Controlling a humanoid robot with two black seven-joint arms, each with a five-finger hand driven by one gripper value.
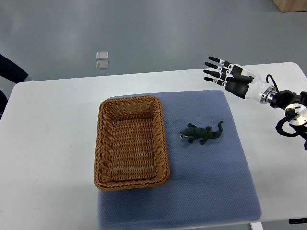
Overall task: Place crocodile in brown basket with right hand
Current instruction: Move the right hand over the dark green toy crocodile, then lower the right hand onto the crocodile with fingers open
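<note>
A small dark green toy crocodile (pixel 202 133) lies on the blue-grey mat (pixel 211 191), its snout pointing left toward the brown wicker basket (pixel 102 143). The basket stands on the mat's left part and holds nothing. My right hand (pixel 218 71) hovers above the table's far right area, well beyond and to the right of the crocodile. Its fingers are spread and point left, with nothing in them. The right arm enters from the right edge. Only part of my left hand shows.
The white table (pixel 48 143) carries the mat. Part of my dark left hand shows at the far left edge. Two small grey squares (pixel 102 60) lie on the floor beyond the table. A wooden box corner (pixel 291 5) sits top right.
</note>
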